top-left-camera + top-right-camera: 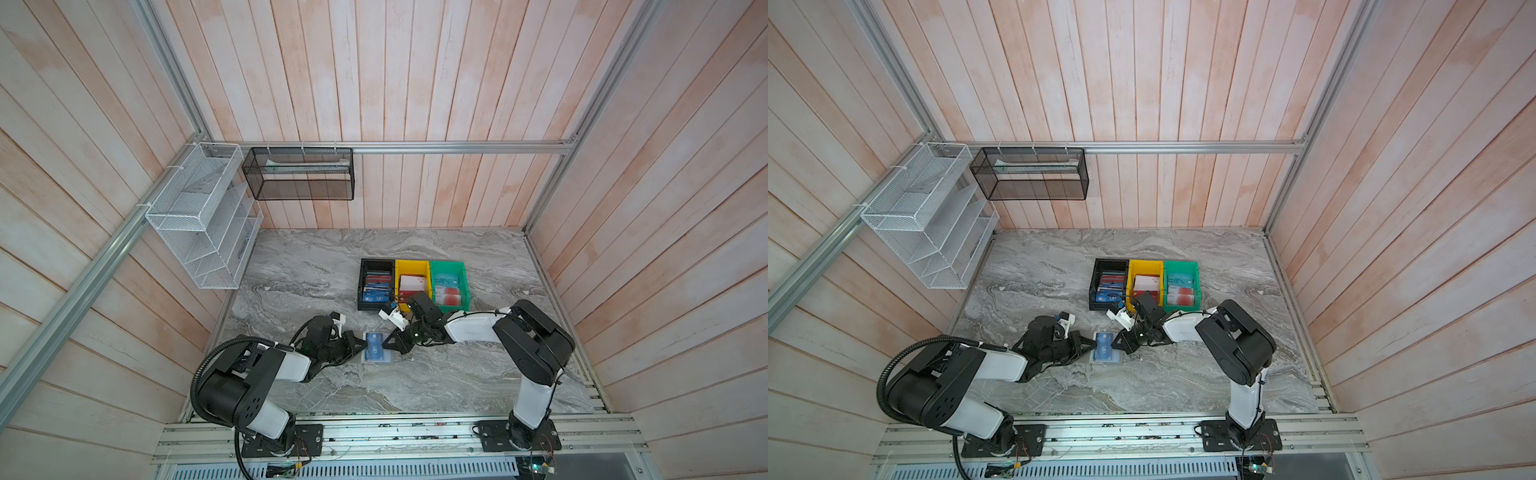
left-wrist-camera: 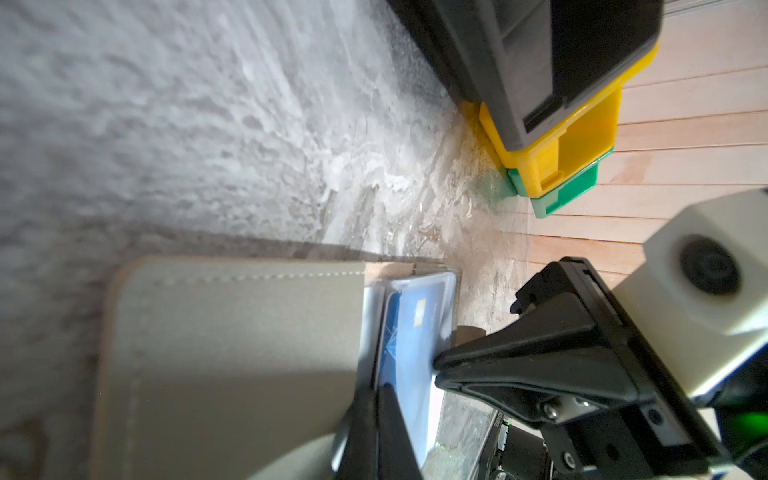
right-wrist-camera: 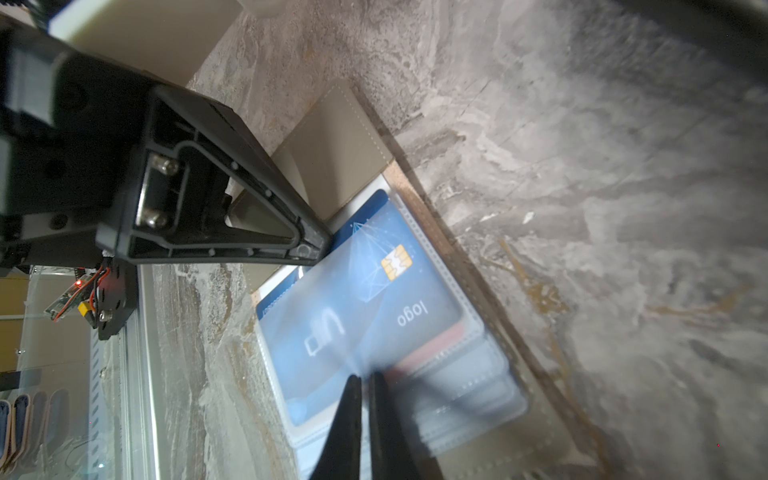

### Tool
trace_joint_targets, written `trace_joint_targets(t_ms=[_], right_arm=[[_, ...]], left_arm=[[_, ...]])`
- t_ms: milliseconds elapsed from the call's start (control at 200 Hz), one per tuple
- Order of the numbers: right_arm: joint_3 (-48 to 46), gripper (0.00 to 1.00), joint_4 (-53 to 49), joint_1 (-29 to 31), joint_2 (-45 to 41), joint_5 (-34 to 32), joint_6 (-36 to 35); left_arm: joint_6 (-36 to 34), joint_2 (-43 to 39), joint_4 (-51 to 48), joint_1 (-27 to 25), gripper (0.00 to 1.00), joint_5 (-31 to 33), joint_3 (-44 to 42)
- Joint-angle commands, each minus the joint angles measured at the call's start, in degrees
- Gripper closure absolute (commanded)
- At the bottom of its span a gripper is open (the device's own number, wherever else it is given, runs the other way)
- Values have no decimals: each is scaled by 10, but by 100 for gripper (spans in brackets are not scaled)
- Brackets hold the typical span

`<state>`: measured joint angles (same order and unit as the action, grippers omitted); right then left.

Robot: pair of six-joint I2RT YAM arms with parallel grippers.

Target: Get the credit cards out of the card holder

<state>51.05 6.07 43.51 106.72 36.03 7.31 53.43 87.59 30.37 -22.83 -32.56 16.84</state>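
My left hand (image 2: 377, 388) is clamped on one long edge of the blue VIP card (image 3: 353, 299), as best I can judge: my two fingers sit tight with that thin edge running between them. My right hand (image 3: 365, 376) is pressed together on the opposite side, on the clear sleeves (image 3: 478, 395) of the card holder (image 2: 232, 332). The holder lies open on the tabletop (image 1: 316, 270) between my hands, with the blue card on top and mostly inside its sleeve. A red card (image 3: 432, 345) shows its edge in a sleeve beneath.

My worry is the grip on both sides. I hold only a sliver of card, so a pull could slip off it or bow the plastic. If the slick sleeves slide out of my right hand, the whole holder would drag along with the card instead of releasing it. My fingertips are also very close to each other, so a crooked pull risks knocking them together. The beige cover (image 3: 340, 145) lies under my left hand and could catch it.

Beyond the holder, the black bin (image 1: 360, 282), yellow bin (image 1: 409, 263) and green bin (image 1: 446, 264) stand in a row, already holding cards. My right wrist hangs between the holder and those bins. The white wire rack (image 1: 199, 216) and black mesh basket (image 1: 299, 174) on the walls are well apart.
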Motion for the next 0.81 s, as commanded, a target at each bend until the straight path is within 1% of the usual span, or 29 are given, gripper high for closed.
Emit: trace_joint_targets(t_ms=[0,135,275,370,465,585,720,800], right_arm=[[-21,89,-70,9,46,-38,0],[-21,89,-70,9,49,-35,1],[-19,89,-72,9,49,-34,1],[-18,89,-75,9,46,-32,0],[-15,88,-81,8,39,-26,-2],[-1,83,-99,8,23,-13,-7],[28,78,-135,9,-8,11,-14],[51,75,-162,8,-26,28,-23]], left_arm=[[-22,-12,-78,1,100,33,-20],[-36,-39,-119,10,100,57,-36],[-54,-66,-155,32,100,58,-46],[-64,-100,-183,55,100,57,-55],[-74,-156,-222,76,100,55,-58],[-75,-236,-267,90,100,43,-51],[-48,-328,-285,91,100,30,-42],[-27,-368,-274,92,100,23,-39]])
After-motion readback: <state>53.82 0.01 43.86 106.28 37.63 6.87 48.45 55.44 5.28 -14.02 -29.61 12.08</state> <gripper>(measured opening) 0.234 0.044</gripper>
